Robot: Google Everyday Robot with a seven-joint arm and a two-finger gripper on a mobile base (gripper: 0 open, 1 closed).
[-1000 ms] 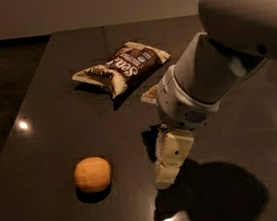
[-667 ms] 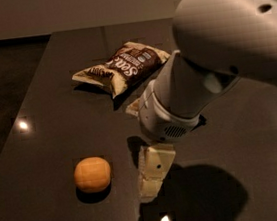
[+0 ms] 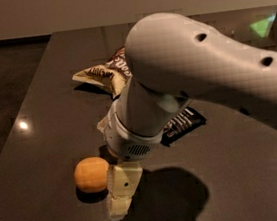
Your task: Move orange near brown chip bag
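Flanking orange [image 3: 91, 174]: gripper [image 3: 120, 201]; arm [image 3: 189, 71] hiding bag [image 3: 99, 75]

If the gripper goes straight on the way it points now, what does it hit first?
Probably the table: the gripper points down just right of the orange, seemingly beside it rather than over it, though depth is unclear.

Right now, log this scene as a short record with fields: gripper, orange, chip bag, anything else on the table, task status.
gripper: gripper low at the table, close beside the orange, on its right in the picture; contact cannot be told
orange: resting on the table near the front, not lifted
bag: brown chip bag lying farther back, partly hidden by the arm
other: black wrapper partly under the arm
status: orange and bag apart; move not yet done
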